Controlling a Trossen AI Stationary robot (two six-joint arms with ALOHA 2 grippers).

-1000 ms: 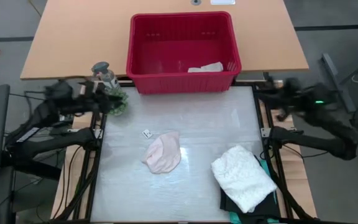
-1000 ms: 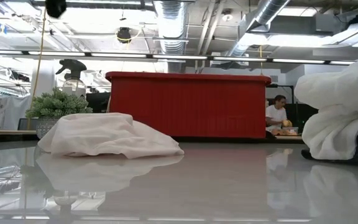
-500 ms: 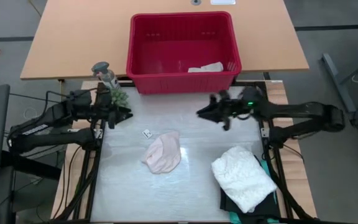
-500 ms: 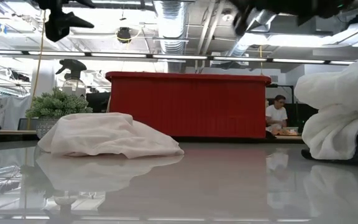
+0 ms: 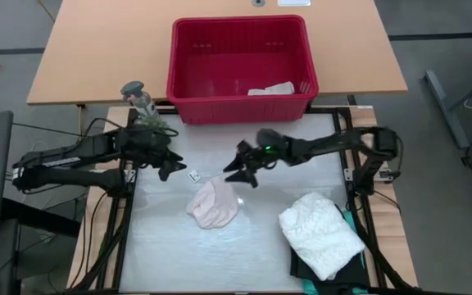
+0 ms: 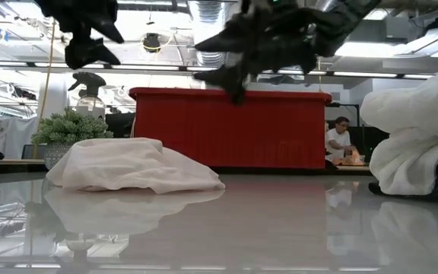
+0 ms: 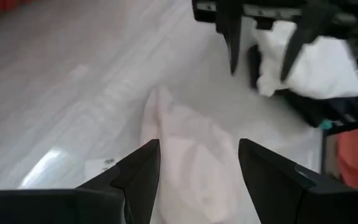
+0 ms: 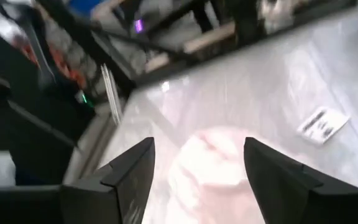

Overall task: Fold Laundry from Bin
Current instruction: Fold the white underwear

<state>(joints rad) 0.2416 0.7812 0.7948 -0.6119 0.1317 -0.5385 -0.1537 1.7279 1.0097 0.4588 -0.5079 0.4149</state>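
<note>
Two grippers now hang over the middle of the table, where a second ago both arms were pulled back at the sides. Nearest the front edge, the white lacy top [image 5: 321, 234] sits folded on a dark garment [image 5: 303, 264] with a sliver of teal [image 5: 353, 225] showing beside it; that pile looks unchanged across the frames.

Further in lies the crumpled pale cloth [image 5: 214, 202], not yet spread or folded. The left gripper [image 5: 169, 166] has swung in from the left side and hovers above and just left of the cloth, its fingers apart with nothing between them, as its wrist view shows. The right gripper [image 5: 238, 172] has swept in from the far right edge and now hangs just above the cloth's upper right corner, fingers also spread and empty, wider than they stood a moment ago. A small tag [image 5: 193, 174] lies on the table between the two grippers.

Beyond them stands the bin [image 5: 241, 107], with one small white cloth [image 5: 271, 88] left inside.

My reading: both arms converging on the pale cloth with open fingers means the next step is the right gripper alone reaching down to pinch it; the bin's last piece waits its turn.
</note>
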